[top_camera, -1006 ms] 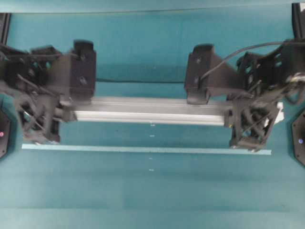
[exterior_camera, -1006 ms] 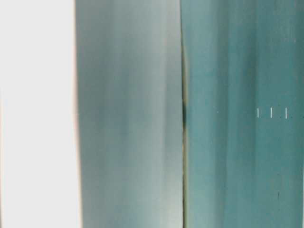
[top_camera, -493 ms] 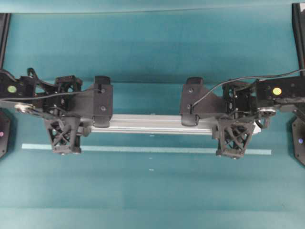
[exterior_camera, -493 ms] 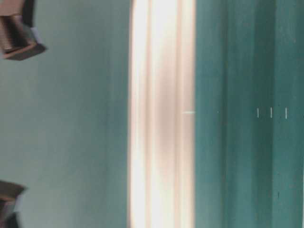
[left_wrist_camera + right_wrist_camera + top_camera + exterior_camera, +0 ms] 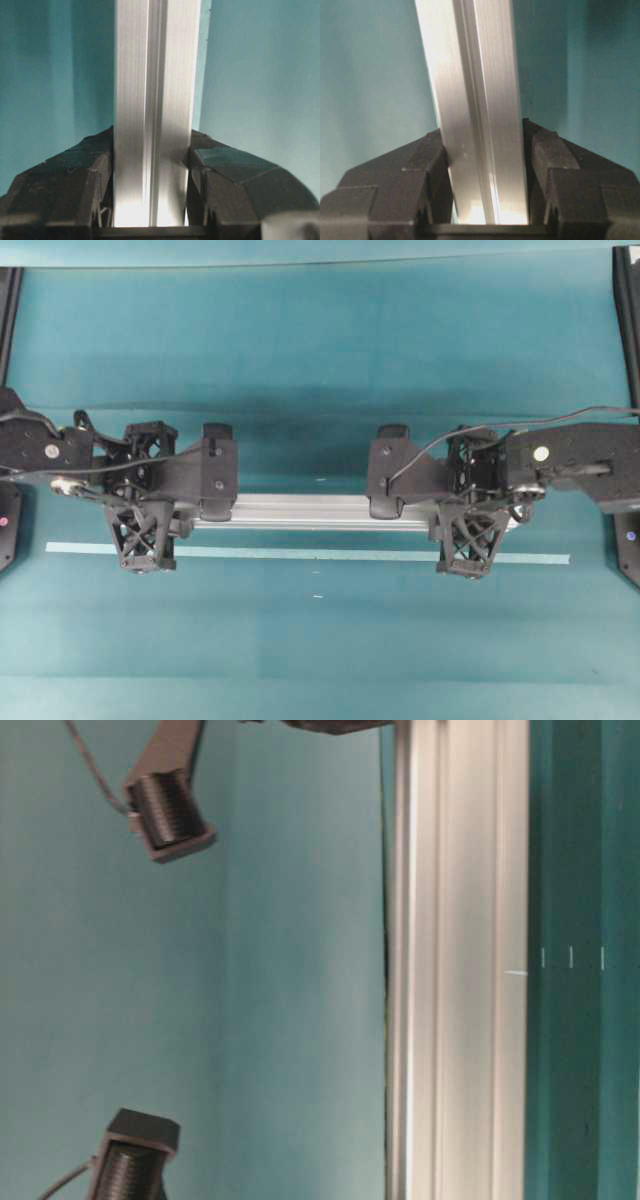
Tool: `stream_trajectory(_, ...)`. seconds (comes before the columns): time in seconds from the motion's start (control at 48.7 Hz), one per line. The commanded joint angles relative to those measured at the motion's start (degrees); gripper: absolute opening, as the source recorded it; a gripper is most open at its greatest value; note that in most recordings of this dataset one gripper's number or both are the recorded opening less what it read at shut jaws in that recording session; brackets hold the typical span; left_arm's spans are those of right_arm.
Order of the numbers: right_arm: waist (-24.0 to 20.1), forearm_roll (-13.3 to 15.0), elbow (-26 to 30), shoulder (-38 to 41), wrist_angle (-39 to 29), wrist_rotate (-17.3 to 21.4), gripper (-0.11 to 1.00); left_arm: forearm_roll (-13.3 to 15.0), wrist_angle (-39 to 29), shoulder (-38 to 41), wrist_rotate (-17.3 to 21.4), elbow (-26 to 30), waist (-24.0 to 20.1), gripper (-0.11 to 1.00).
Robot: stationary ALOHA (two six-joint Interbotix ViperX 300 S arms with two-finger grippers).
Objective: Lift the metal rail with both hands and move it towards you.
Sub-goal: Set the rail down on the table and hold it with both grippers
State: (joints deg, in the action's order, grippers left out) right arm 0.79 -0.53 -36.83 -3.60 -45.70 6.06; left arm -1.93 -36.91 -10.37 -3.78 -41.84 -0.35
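The metal rail point(image 5: 300, 510) is a long grooved silver bar lying left to right across the middle of the overhead view. My left gripper point(image 5: 222, 508) is shut on it near its left end, and my right gripper point(image 5: 385, 508) is shut on it near its right end. In the left wrist view the rail point(image 5: 152, 75) runs straight up between the black fingers point(image 5: 75, 180) of that gripper point(image 5: 152, 165). The right wrist view shows the rail point(image 5: 470, 65) slightly slanted in the right gripper point(image 5: 485, 160). At table level the rail point(image 5: 460, 1020) fills a tall bright band.
A thin pale-blue tape strip point(image 5: 300, 554) lies on the teal table point(image 5: 320, 650) just in front of the rail, parallel to it. Small white marks point(image 5: 318, 595) dot the surface. Black arm bases stand at the left edge point(image 5: 5, 520) and the right edge point(image 5: 630, 540).
Both grippers, still shut on the rail, have carried it down, closer to the tape strip. The rail looks smaller from overhead now.
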Motion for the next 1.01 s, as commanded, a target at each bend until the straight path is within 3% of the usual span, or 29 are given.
stream_trajectory(0.0,0.00,0.09,-0.53,0.53,2.20,0.35,0.37,0.26,2.72,0.09,-0.62,-0.70,0.09,0.29)
stream_trajectory(0.431,-2.20,-0.44,-4.75,2.81,10.02,0.79,0.37,0.26,8.26,4.48,-0.70,-3.08,0.79,0.29)
stream_trajectory(0.986,-3.08,-0.97,-4.66,4.83,10.99,0.70,0.37,0.26,10.63,6.33,-3.34,-3.60,1.49,0.29)
